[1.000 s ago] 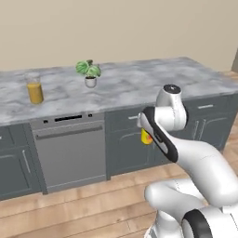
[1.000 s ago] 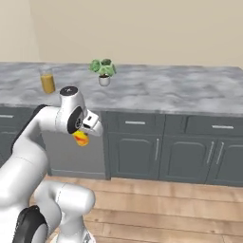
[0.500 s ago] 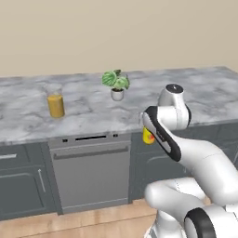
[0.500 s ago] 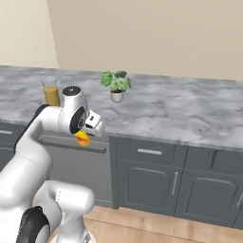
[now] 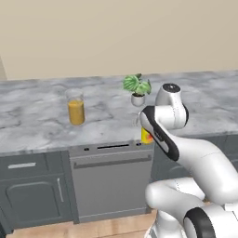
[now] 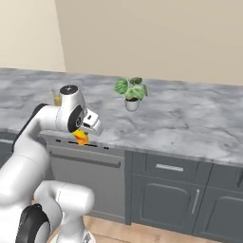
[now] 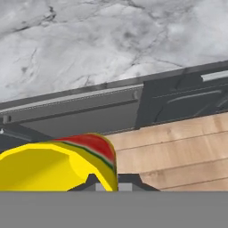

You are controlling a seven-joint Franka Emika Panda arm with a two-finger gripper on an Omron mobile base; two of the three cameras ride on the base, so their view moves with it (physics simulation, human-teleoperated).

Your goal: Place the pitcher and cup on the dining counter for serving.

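Note:
The pitcher (image 5: 76, 108) is a tall clear vessel with orange inside, upright on the dining counter (image 5: 32, 128) to the left of the arm. In the right base view the pitcher (image 6: 56, 98) peeks out behind the arm's wrist. The cup (image 5: 147, 135), small and yellow with a red mark, is held at the counter's front edge, over the dishwasher. My gripper (image 5: 144, 131) is shut on it. The cup (image 6: 80, 137) hangs just under the hand, by the gripper (image 6: 84, 134). Up close the cup (image 7: 58, 164) lies low left, with the marble top (image 7: 111, 40) beyond it.
A small potted plant (image 5: 137, 88) stands on the counter behind the hand, also seen as the plant (image 6: 130, 93) mid-counter. A dishwasher (image 5: 111, 179) sits below, with dark grey drawers (image 6: 171, 168) to the right. Wooden floor (image 7: 178, 151) lies under the hand.
The whole scene has shifted right and grown larger in both base views, so the base has driven left and closer. The cup stays in the shut gripper.

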